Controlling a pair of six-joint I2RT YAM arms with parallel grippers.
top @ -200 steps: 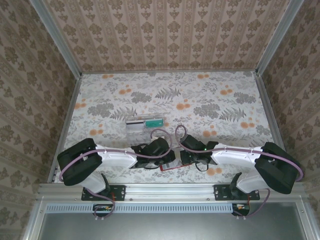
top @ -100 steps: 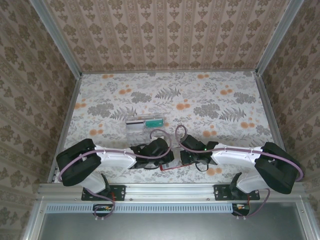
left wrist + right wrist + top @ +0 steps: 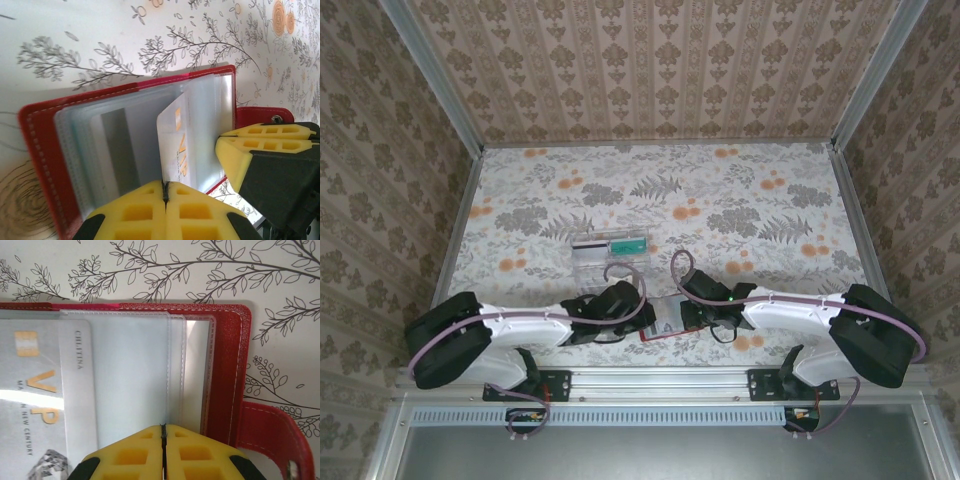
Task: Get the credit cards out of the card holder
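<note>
Card holder (image 3: 44, 150): red and lying open on the surface (image 3: 740, 200), near its front edge between the two arms. Clear sleeves fan out inside a stitched red border, and a snap strap sticks out at one side.
Credit card (image 3: 176, 145): pale, with gold "VIP" lettering and a gold chip. It stands tilted among the sleeves.
Left end effector (image 3: 164, 192): fingers pressed together, pinching the card's edge.
Right end effector (image 3: 161, 434): closed on the sleeve edge beside the red border.
Clear tray (image 3: 603, 262): just beyond the holder, with a green strip showing inside.

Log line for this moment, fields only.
left gripper: jaws shut on white card | right gripper: jaws shut on card holder edge | card: not yet out of holder
</note>
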